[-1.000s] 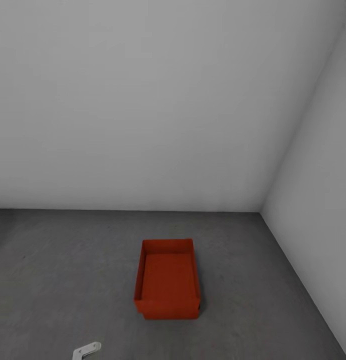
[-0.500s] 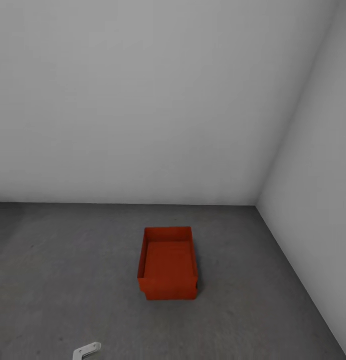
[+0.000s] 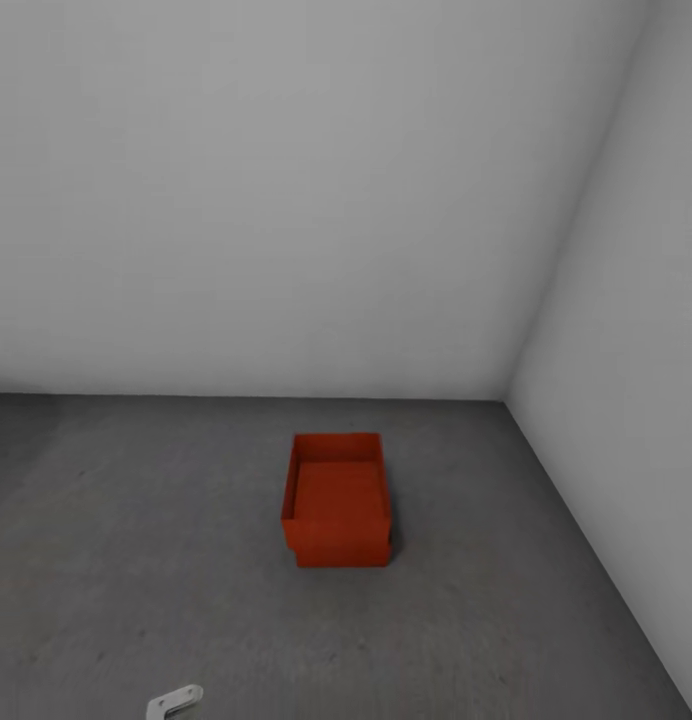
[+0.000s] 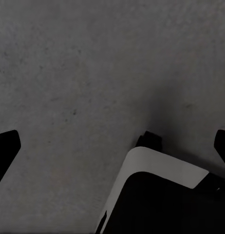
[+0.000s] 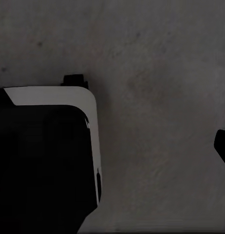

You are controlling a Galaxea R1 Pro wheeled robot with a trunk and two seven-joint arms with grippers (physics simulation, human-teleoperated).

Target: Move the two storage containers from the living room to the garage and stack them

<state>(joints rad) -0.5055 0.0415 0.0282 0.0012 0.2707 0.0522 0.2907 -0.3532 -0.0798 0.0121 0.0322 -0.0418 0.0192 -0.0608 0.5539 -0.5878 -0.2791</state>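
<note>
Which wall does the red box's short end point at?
The back wall, straight ahead; the box sits lengthwise toward it, while the side wall faces its long side.

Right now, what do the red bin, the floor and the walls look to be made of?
Storage container: likely rigid plastic, matte; uniform red-orange, thin flat walls, no gloss. Floor: concrete, matte; dark grey, faintly speckled. Walls: painted plaster, perhaps; plain white-grey, seamless, no texture.

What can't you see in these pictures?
- Bin, head view: one bin or two stacked, its own walls hide that.
- Left gripper, left wrist view: fingertips cut off by the picture edges.
- Right gripper, right wrist view: one fingertip at the edge.
</note>
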